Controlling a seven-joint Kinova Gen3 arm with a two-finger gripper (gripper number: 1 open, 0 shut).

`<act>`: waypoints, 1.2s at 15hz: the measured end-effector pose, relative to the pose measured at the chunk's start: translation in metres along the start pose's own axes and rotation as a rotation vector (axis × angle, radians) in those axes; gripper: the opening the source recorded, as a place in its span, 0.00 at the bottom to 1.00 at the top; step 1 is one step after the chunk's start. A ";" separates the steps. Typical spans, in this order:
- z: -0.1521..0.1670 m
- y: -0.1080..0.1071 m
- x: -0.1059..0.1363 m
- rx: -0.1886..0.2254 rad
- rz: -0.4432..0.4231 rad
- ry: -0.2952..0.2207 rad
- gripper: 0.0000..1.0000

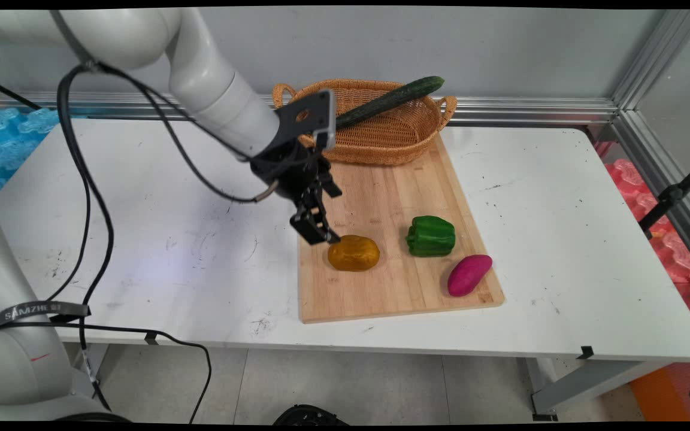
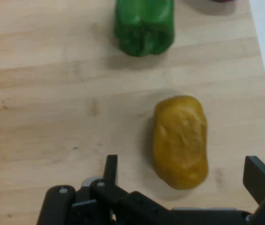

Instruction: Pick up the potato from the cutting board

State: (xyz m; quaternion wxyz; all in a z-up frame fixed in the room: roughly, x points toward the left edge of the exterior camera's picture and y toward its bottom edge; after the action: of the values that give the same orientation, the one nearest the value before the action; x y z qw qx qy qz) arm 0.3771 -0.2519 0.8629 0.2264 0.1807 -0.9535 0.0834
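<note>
While the black two-finger gripper (image 1: 320, 234) hangs low over the pale wooden cutting board (image 1: 381, 197), its fingers (image 2: 260, 177) stand apart, holding nothing. Nearest to it lies the lumpy yellow-brown potato (image 2: 180, 140), flat on the board, just beside the fingertips and lined up with the gap between them in the hand view. Further along the board sit a blocky green bell pepper (image 1: 431, 236) and a magenta sweet potato (image 1: 469, 275). At the board's far end, a long dark-green cucumber (image 1: 390, 101) leans across a woven wicker basket (image 1: 381, 140).
</note>
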 end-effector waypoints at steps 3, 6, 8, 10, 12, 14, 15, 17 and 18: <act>0.012 0.013 -0.008 -0.005 -0.009 -0.002 1.00; 0.026 0.021 -0.013 -0.002 -0.025 0.004 1.00; 0.035 0.023 -0.013 0.004 -0.038 0.010 1.00; 0.044 0.024 -0.013 0.009 -0.052 0.017 1.00; 0.053 0.024 -0.013 0.015 -0.064 0.023 1.00; 0.059 0.023 -0.013 0.020 -0.071 0.027 1.00; 0.062 0.022 -0.013 0.023 -0.075 0.029 1.00; 0.069 0.020 -0.014 0.026 -0.084 0.032 1.00; 0.072 0.020 -0.014 0.027 -0.087 0.032 1.00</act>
State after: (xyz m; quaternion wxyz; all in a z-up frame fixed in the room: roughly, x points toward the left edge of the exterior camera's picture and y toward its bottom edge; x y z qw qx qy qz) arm 0.3523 -0.2467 0.7913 0.2428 0.2238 -0.9397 0.0892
